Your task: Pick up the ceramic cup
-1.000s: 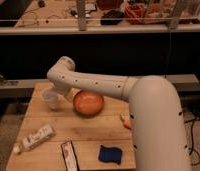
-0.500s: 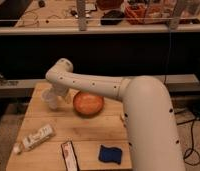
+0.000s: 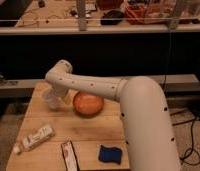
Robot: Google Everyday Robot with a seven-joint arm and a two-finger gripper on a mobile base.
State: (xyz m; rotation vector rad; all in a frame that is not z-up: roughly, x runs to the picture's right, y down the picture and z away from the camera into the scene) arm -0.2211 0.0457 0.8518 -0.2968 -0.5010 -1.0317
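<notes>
The ceramic cup [image 3: 52, 99] is a small pale cup standing upright near the left far part of the wooden table [image 3: 88, 132]. My white arm reaches across from the right, and its wrist bends down over the cup. The gripper [image 3: 54, 94] sits right at the cup, mostly hidden behind the wrist and blending with the cup.
An orange-brown bowl [image 3: 88, 103] stands just right of the cup, under the arm. A white tube-like bottle [image 3: 35, 138] lies at the front left. A flat red-and-white packet [image 3: 69, 156] and a blue sponge [image 3: 111, 153] lie at the front edge.
The arm has swung a little further over the table and the gripper has stayed at the cup. The cup and other objects have not visibly moved.
</notes>
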